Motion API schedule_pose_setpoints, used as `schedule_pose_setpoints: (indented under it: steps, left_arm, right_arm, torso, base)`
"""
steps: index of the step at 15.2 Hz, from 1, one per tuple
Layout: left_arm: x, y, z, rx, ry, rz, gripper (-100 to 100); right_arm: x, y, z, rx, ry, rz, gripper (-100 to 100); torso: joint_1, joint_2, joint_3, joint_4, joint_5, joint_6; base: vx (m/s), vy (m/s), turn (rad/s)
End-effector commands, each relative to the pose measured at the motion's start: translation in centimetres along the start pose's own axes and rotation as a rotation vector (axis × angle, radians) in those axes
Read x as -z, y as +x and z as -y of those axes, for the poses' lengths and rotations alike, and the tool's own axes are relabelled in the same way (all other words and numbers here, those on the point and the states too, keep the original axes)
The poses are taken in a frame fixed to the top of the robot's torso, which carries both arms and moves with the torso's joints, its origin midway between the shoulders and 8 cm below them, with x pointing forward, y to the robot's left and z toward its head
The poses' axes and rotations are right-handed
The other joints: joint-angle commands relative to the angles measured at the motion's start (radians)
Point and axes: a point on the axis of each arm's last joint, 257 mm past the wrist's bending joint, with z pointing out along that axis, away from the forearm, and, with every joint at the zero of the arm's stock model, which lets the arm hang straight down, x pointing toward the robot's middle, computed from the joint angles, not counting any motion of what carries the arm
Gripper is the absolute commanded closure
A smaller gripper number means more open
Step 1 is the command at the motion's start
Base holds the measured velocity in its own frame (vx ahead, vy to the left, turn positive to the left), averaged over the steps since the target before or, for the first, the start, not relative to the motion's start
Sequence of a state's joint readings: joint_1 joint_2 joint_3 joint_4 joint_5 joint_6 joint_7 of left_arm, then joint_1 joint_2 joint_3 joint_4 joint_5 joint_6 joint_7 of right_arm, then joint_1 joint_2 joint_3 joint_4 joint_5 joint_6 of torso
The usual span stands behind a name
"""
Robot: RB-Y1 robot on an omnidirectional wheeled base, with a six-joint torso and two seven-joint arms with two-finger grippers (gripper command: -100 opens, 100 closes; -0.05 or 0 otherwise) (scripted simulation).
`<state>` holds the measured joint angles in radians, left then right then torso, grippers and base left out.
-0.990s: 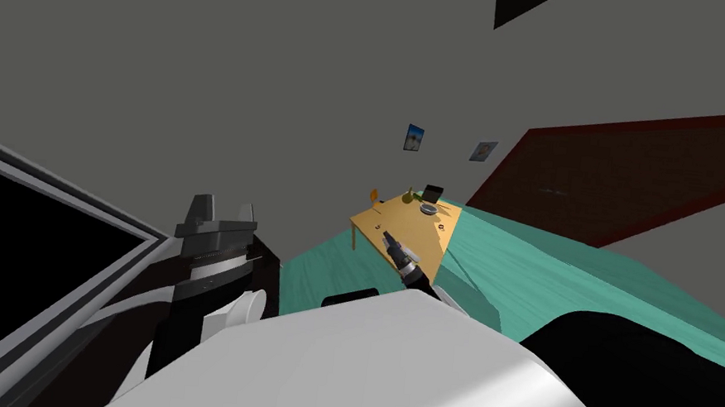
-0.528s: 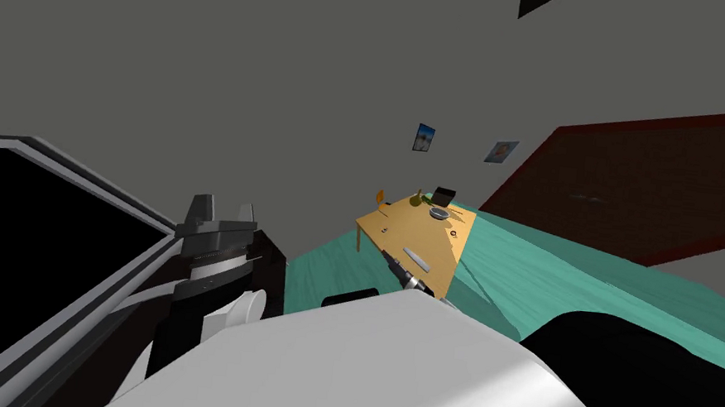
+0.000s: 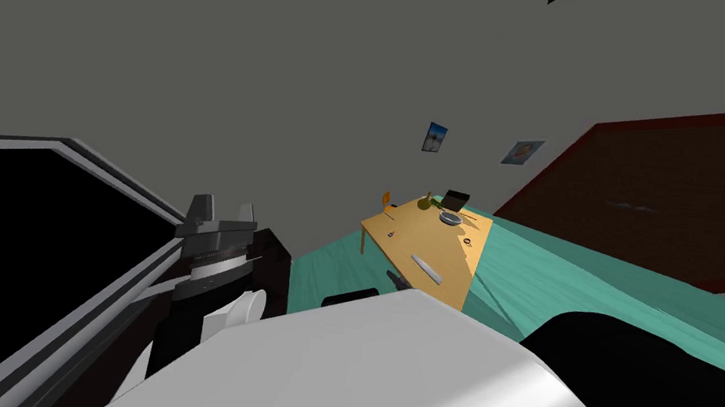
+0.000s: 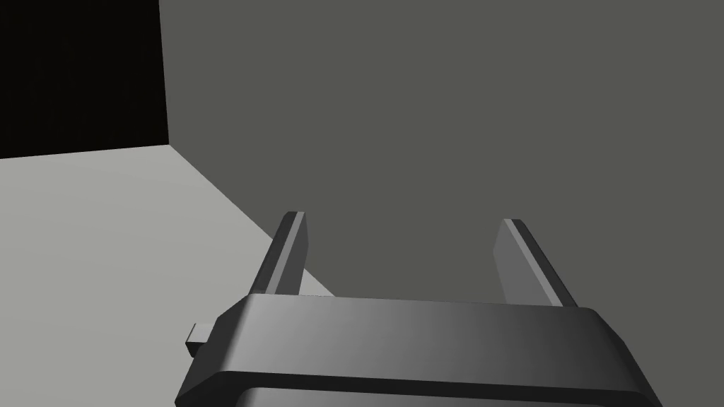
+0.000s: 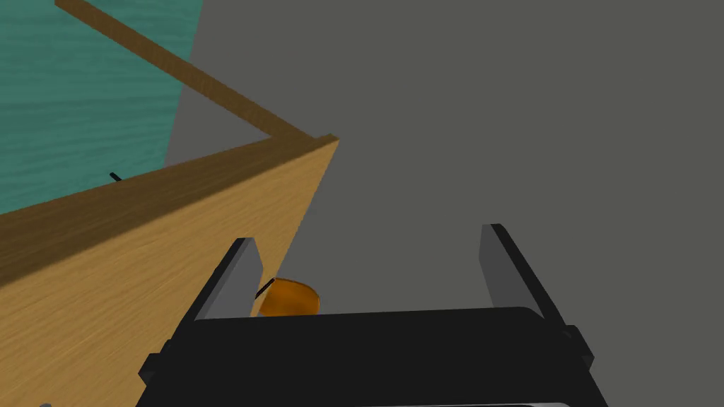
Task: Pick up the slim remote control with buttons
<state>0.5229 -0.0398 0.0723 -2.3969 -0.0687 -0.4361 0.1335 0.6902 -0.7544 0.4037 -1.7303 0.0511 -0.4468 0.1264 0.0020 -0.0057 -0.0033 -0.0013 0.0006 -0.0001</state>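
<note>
Right end effector (image 5: 368, 237) of mine, fingers spread apart and empty, near a corner of the wooden tabletop (image 5: 141, 247), slim grey remote (image 3: 425, 268) lying flat on that tabletop towards my side, my left end effector (image 4: 403, 222) raised, fingers likewise apart.

Our head camera looks down and forward; the worktop (image 3: 416, 235) appears small and distant. Our right wrist camera sits close beside that worktop, looking along the right end effector (image 5: 368, 237) past its corner toward a grey wall (image 5: 530, 106). These two views share the worktop and the teal floor (image 3: 586, 277). Our left wrist camera looks along the left end effector (image 4: 403, 222) at a grey wall.
</note>
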Motion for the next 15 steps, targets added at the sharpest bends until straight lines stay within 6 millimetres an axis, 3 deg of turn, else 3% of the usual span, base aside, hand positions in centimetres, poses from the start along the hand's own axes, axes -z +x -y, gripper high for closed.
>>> schedule_pose_setpoints:
  steps: [1,3,4,6,7,8,11,12,13,14,15]
  left_arm:
    - [0.0,0.0,0.0,0.0,0.0,0.0,0]
    - [0.0,0.0,0.0,0.0,0.0,0.0,0]
    - [0.0,0.0,0.0,0.0,0.0,0.0,0]
    - [0.0,0.0,0.0,0.0,0.0,0.0,0]
    - [0.0,0.0,0.0,0.0,0.0,0.0,0]
    - [0.0,0.0,0.0,0.0,0.0,0.0,0]
    - [0.0,0.0,0.0,0.0,0.0,0.0,0]
    - [0.0,0.0,0.0,0.0,0.0,0.0,0]
    - [0.0,0.0,0.0,0.0,0.0,0.0,0]
    - [0.0,0.0,0.0,0.0,0.0,0.0,0]
    - [0.0,0.0,0.0,0.0,0.0,0.0,0]
  right_arm:
    - [2.2,2.2,3.4,0.044,0.082,-0.076,-100]
    - [2.7,2.3,4.5,0.049,0.105,-0.084,-100]
    - [4.6,3.7,6.9,0.082,0.162,-0.14,-100]
    - [4.9,3.7,7.4,0.082,0.173,-0.142,-100]
    - [7.1,4.9,9.8,0.115,0.231,-0.199,-100]
    - [7.4,5.0,10.2,0.115,0.24,-0.2,-100]
    - [12.2,6.9,14.4,0.179,0.345,-0.311,-100]
    - [12.8,6.9,15.1,0.181,0.364,-0.315,-100]
    - [15.2,7.7,16.7,0.212,0.406,-0.368,-100]
    - [15.8,7.6,17.4,0.213,0.425,-0.372,-100]
    - [18.6,8.2,19.2,0.245,0.476,-0.426,-100]
  torso:
    - [0.0,0.0,0.0,0.0,0.0,0.0]
    - [0.0,-0.001,-0.001,0.0,0.0,0.0]
    - [0.0,0.0,0.0,0.0,0.0,0.0]
    - [-0.001,0.001,0.0,0.0,0.0,0.0]
    - [-0.001,0.001,0.001,0.0,0.0,0.0]
    - [0.0,0.001,0.001,0.0,0.0,0.0]
    - [-0.001,0.0,0.0,0.0,0.0,0.0]
    - [-0.001,-0.001,-0.001,0.0,0.0,0.0]
    - [-0.001,-0.001,-0.001,0.0,0.0,0.0]
    - [-0.001,-0.002,-0.001,0.0,0.0,0.0]
    - [-0.001,-0.002,-0.001,0.0,0.0,0.0]
  base:
    - [0.097,0.028,0.18]
    - [0.08,0.013,0.076]
    - [0.069,0.011,0.09]
    - [0.062,0.011,0.092]
    - [0.064,0.017,0.141]
    - [0.07,0.015,0.134]
    - [0.094,0.008,0.163]
    - [0.102,0.006,0.132]
    - [0.108,0.004,0.178]
    - [0.102,-0.007,0.135]
    - [0.109,0.001,0.158]
